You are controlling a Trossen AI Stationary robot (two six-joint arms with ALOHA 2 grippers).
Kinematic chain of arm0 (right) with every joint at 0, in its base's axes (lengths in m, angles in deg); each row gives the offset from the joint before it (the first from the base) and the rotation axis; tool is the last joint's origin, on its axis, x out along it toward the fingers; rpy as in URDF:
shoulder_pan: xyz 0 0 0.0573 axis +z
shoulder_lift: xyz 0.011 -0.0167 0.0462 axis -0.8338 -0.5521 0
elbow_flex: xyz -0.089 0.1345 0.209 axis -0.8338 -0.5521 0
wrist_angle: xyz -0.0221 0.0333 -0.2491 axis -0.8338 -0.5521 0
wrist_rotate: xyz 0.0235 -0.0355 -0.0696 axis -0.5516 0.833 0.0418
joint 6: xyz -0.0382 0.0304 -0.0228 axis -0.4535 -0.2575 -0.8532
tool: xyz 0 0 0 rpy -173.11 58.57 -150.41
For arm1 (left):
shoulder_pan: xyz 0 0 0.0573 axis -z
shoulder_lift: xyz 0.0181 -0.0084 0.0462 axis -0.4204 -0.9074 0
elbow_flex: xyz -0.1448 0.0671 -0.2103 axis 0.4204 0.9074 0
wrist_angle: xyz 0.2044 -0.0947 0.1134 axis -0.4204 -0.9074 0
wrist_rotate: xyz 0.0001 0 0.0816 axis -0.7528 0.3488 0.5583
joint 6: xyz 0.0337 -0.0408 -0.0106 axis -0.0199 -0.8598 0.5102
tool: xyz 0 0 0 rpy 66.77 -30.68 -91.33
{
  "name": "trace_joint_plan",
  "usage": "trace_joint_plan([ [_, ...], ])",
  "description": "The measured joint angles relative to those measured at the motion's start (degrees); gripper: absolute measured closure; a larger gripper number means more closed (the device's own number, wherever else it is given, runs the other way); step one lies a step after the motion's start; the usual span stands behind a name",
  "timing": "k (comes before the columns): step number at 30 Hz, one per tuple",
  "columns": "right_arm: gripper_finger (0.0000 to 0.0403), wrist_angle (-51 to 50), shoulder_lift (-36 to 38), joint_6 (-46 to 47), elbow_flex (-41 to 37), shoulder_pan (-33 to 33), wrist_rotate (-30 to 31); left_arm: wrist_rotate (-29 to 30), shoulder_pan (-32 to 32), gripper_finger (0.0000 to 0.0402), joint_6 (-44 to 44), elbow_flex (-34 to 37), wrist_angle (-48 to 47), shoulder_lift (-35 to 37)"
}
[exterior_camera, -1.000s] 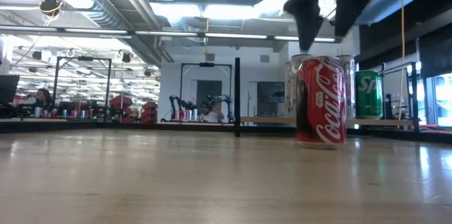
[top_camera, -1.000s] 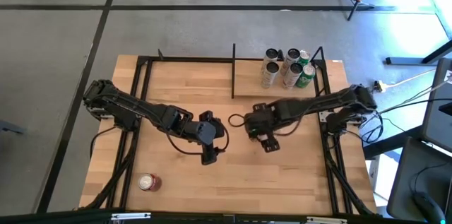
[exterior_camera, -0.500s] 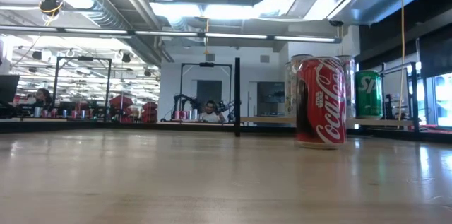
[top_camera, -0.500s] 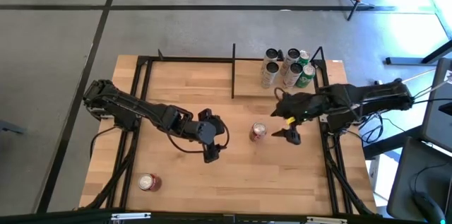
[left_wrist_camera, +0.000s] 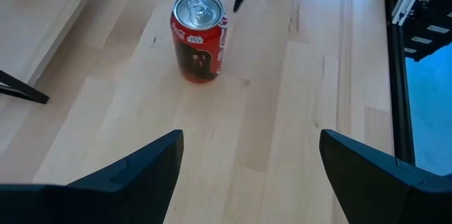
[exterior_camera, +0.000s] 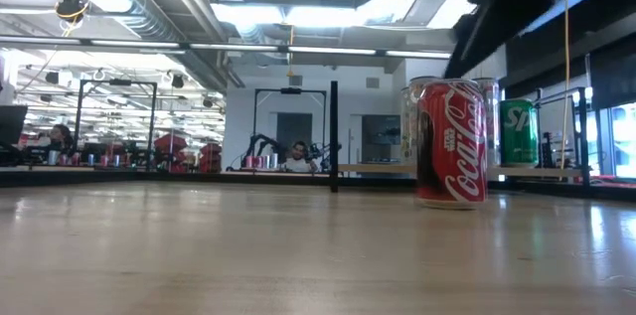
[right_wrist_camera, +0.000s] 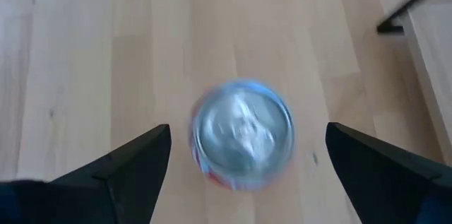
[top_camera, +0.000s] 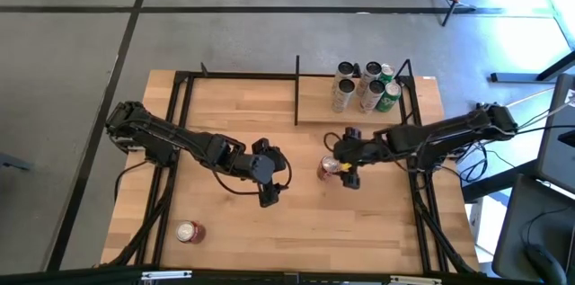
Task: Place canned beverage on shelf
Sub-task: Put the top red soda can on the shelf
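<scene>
A red cola can [top_camera: 329, 168] stands upright on its base on the tabletop, right of centre; it also shows in the low view [exterior_camera: 452, 143] and the left wrist view [left_wrist_camera: 200, 37]. My right gripper [top_camera: 341, 163] is open just above it, fingers pointing down. In the right wrist view [right_wrist_camera: 246, 164] the fingers stand on either side of the can's top [right_wrist_camera: 244, 133] without touching. My left gripper [top_camera: 267, 197] is open and empty at the table's middle, left of the can. The shelf [top_camera: 314, 103] stands at the far right.
Several cans [top_camera: 364, 87], one of them green [exterior_camera: 518, 131], stand on the right part of the shelf. A second red can [top_camera: 190, 231] stands near the table's front left. Black rails [top_camera: 184, 105] run along the table's left, right and far edges.
My right gripper has risen off the red can and drawn back toward the table's right edge. It has then come back toward the left and now stands over the can again. The can has stayed upright in the same place.
</scene>
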Motion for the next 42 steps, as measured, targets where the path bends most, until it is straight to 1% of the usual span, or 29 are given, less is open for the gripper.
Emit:
trace_joint_plan([
  [4, 0.0043, 4.1, -4.5, -1.7, -0.1, 0.0, 0.1, 0.1, 0.0, 0.0083, -0.4, 0.0, 0.0, 0.0],
  [9, 0.0045, 3.7, -8.2, -2.0, -0.1, 0.0, -1.3, -0.4, 0.0, 0.0083, -1.1, 0.0, -0.8, 0.0],
  [11, 0.0062, 2.7, -8.6, -2.1, -0.1, 0.0, -1.6, -0.5, 0.0, 0.0083, -1.2, 0.0, -1.1, 0.1],
  [12, 0.0077, 2.7, -8.6, -2.4, -0.1, 0.0, -1.7, -0.5, 0.0, 0.0083, -1.2, 0.0, -1.1, 0.3],
  [15, 0.014, 1.9, -8.6, -4.9, 0.9, -0.5, -2.4, -1.5, -0.3, 0.0083, -0.7, -0.1, -2.8, 1.0],
  [16, 0.0148, 0.8, -8.6, -5.7, 1.5, -0.6, -2.5, -2.7, -0.3, 0.0083, 0.4, -0.1, -4.7, 1.6],
  [18, 0.0148, -1.1, -8.6, -7.5, 3.2, -1.5, -3.3, -4.8, -0.7, 0.0083, 1.8, -0.1, -7.3, 3.4],
  [21, 0.0148, -4.1, -8.3, -9.6, 7.4, -3.5, -3.8, -5.1, -1.7, 0.0083, 2.1, -0.2, -11.6, 7.2],
  [23, 0.0148, -6.7, -8.3, -11.1, 11.6, -5.2, -4.7, -4.7, -2.5, 0.0083, 3.2, -0.2, -13.0, 10.2],
  [27, 0.0148, -11.1, -8.3, -14.8, 20.6, -10.2, -5.3, -4.1, -4.3, 0.0083, 7.7, -0.2, -12.9, 15.9],
  [32, 0.0148, -12.9, -8.4, -16.8, 30.2, -20.1, -4.8, -3.0, -7.8, 0.0083, 14.7, -0.2, -13.3, 22.4],
  [35, 0.0148, -13.5, -9.2, -20.2, 33.6, -25.8, -4.6, -3.2, -10.1, 0.0083, 19.2, -0.3, -13.8, 25.9],
  [37, 0.0148, -13.8, -10.0, -22.0, 34.7, -29.8, -4.9, -4.0, -11.8, 0.0083, 20.0, -0.3, -15.1, 27.5],
  [42, 0.0148, -13.6, -13.9, -24.3, 36.4, -37.3, -9.0, -4.0, -14.8, 0.0083, 20.6, -0.3, -17.1, 29.8],
])
